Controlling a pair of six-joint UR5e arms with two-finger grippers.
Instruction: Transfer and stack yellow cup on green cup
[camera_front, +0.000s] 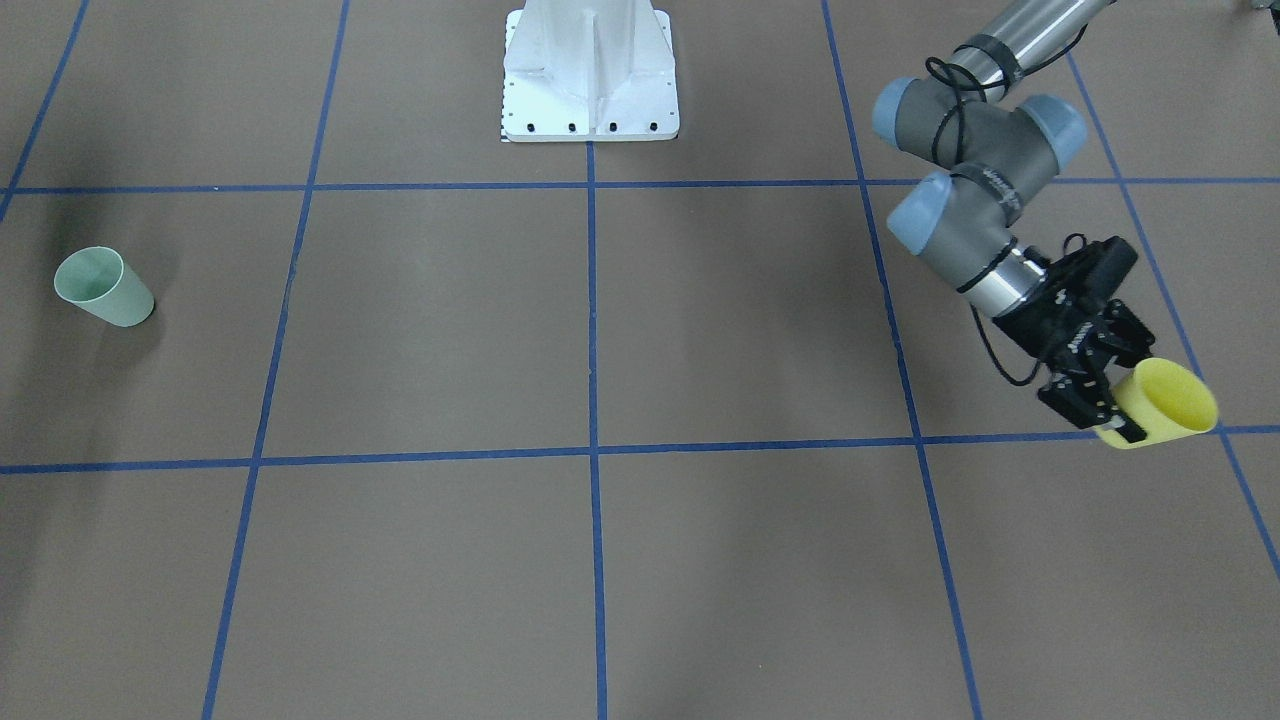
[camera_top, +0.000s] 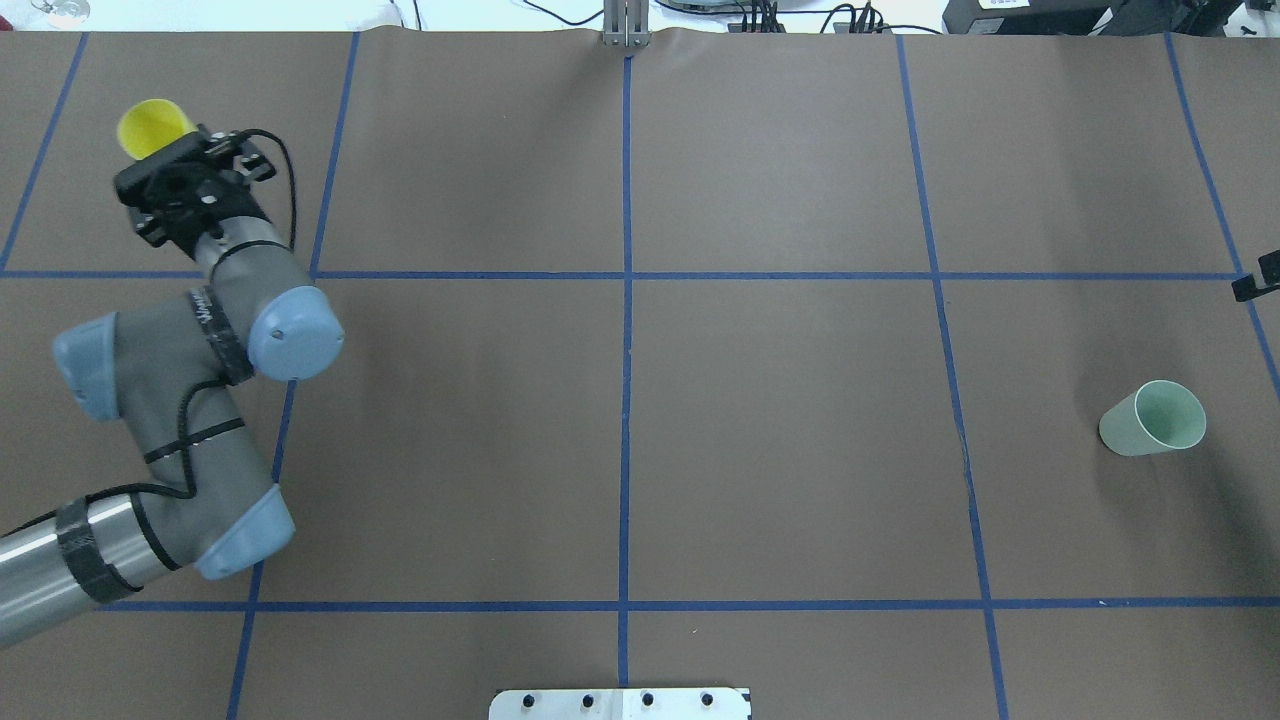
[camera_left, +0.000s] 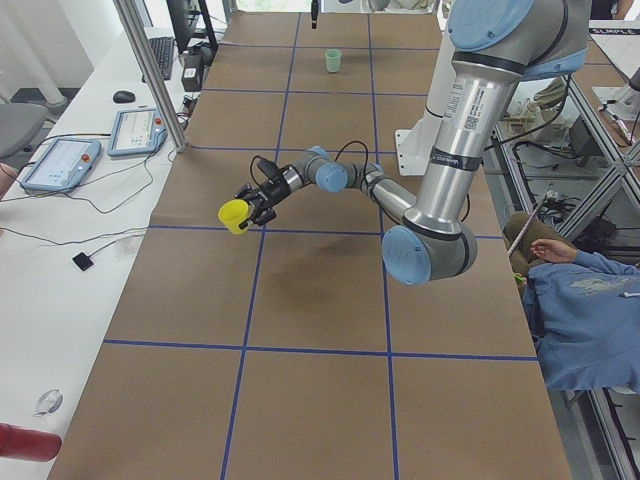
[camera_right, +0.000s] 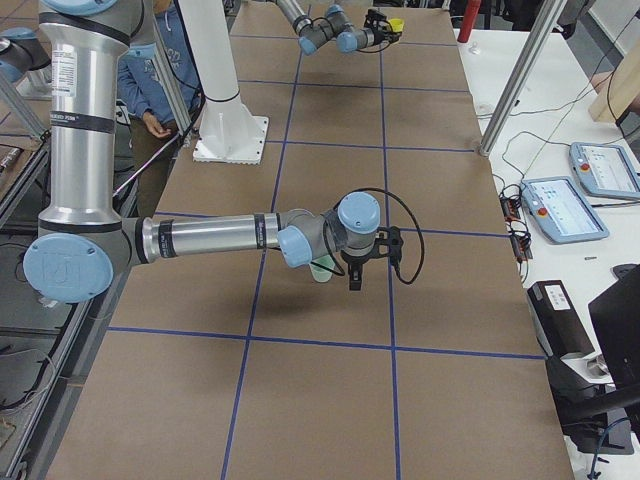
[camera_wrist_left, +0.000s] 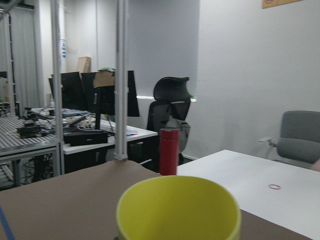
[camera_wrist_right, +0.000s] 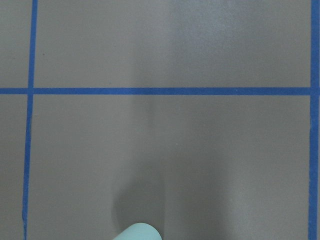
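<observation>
My left pincer (camera_front: 1122, 408) is clamped on the yellow cup (camera_front: 1172, 402), holding it tipped on its side above the bench (camera_front: 700, 330) near the far left corner. The green cup (camera_front: 103, 287) stands well apart by the right edge. My right pincer (camera_right: 352, 276) hangs just beside it, and that one's wide apart.

The yellow cup (camera_front: 1165, 403): smooth plastic, slight sheen. The green cup (camera_front: 103, 287): smooth plastic, matt. The surface (camera_front: 440, 320): brown paper-like sheet, low sheen, marked with blue tape lines (camera_front: 592, 300). The left arm (camera_front: 985, 135): brushed metal tube, matt grey housings, smooth blue caps.
</observation>
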